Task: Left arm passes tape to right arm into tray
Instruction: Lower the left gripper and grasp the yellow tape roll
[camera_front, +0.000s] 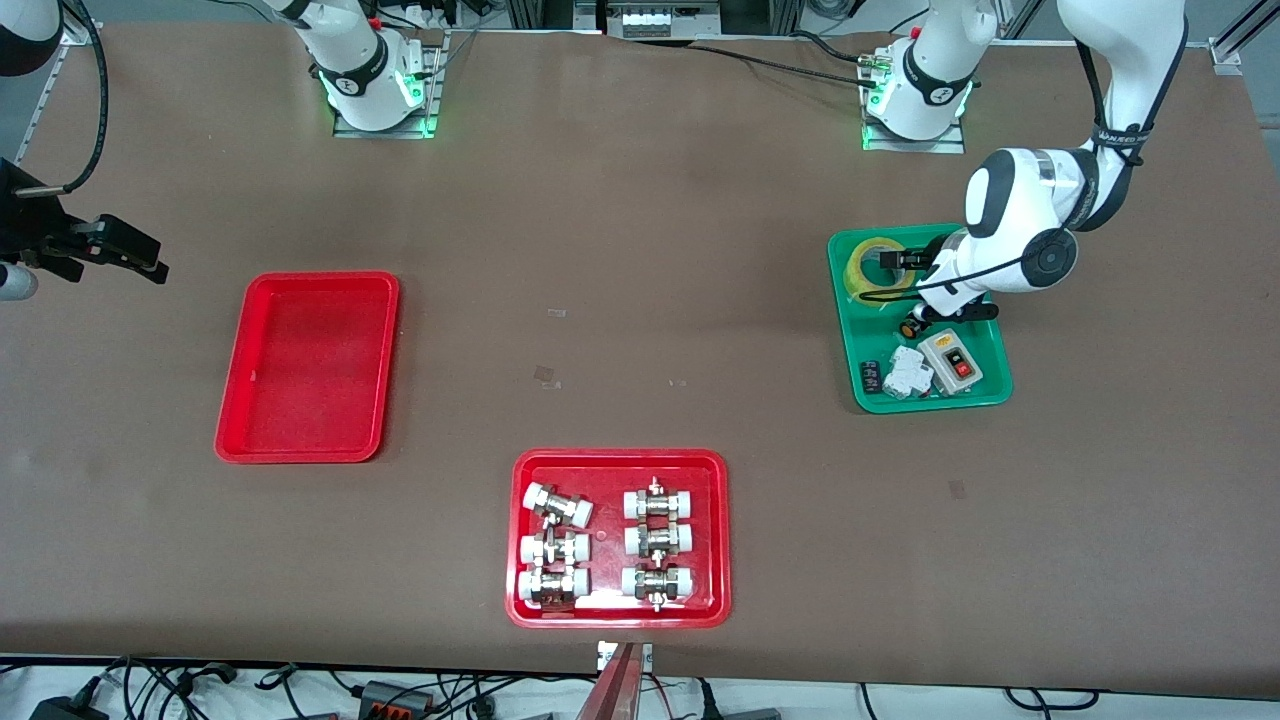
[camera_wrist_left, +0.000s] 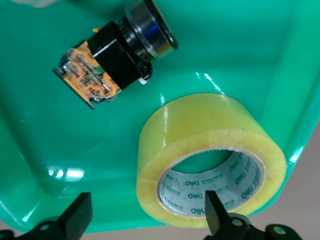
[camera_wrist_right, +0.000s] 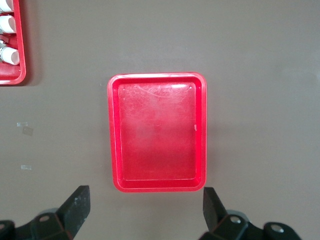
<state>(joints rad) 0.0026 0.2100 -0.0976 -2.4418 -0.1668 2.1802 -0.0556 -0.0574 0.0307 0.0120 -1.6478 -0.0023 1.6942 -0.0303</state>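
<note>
Tape (camera_wrist_left: 212, 160), a yellowish translucent roll with a printed pale core, lies in the green tray (camera_front: 985, 395) at the left arm's end of the worktop (camera_front: 640, 250), in the corner farthest from the front camera. Just beside it lies a black-and-orange round button (camera_wrist_left: 117, 62). The left gripper (camera_front: 905, 260) is down over the roll with its fingers (camera_wrist_left: 215, 212) spread, one inside the core and the other outside the roll, nothing clamped. The right gripper (camera_wrist_right: 145, 207) waits, fingers released, over bare worktop beside the empty plain red tray (camera_front: 308, 366).
</note>
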